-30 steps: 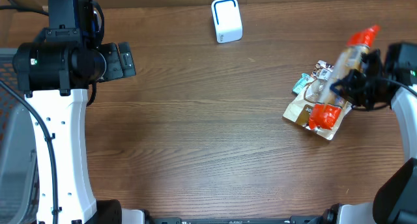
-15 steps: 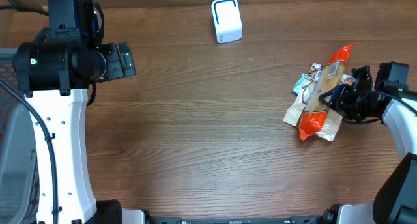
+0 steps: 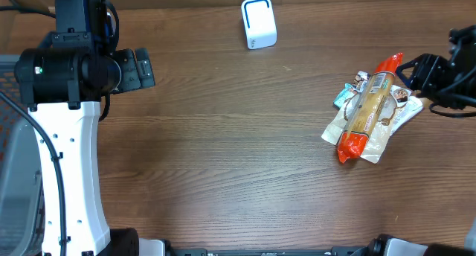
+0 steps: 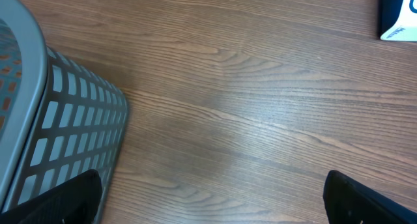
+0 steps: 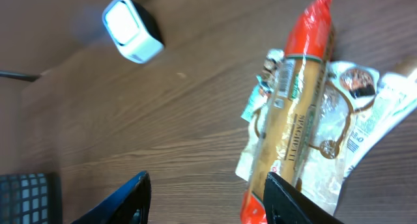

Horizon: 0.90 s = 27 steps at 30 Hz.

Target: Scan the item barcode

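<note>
Orange-ended spaghetti pack (image 3: 366,111) lies loose atop the packets (image 3: 332,129), just set down by the right gripper; right gripper (image 5: 207,191) and left gripper (image 4: 212,191) gape empty.

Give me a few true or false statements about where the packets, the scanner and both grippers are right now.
The spaghetti packet lies on top of other packets. True.
The right gripper grips the spaghetti packet. False: it is open, clear of it.
The white scanner stands apart from the packets. True.
The left gripper is shut on the basket. False: it is open and empty, beside the basket.
</note>
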{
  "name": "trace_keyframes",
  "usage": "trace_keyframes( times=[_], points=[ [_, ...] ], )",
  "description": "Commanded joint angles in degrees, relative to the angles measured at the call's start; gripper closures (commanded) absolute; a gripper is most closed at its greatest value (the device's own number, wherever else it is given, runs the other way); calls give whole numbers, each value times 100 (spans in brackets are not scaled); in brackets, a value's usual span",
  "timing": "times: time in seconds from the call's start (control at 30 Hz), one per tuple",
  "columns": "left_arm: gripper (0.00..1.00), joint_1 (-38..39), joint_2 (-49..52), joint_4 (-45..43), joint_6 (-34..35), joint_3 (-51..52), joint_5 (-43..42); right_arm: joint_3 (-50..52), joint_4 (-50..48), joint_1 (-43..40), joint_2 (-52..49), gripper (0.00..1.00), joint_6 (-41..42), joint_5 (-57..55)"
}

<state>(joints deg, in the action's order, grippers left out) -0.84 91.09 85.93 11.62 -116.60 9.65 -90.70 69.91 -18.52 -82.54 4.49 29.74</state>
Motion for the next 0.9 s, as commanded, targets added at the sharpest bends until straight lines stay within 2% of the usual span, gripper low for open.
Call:
trace_keyframes(
  times=[0.0,0.2,0.53,0.87],
  points=[
    [0,11,-22,-7,37,-28,-24,-90,79,136,149,45,-50,203],
    [0,11,-22,-7,37,-28,-24,-90,267,704,170,50,-479,448],
    [0,11,-22,-7,37,-28,-24,-90,81,1792,299,50,-496,448],
    [0,11,-22,-7,37,-28,-24,-94,-63,2124,662,50,-428,498]
  ],
)
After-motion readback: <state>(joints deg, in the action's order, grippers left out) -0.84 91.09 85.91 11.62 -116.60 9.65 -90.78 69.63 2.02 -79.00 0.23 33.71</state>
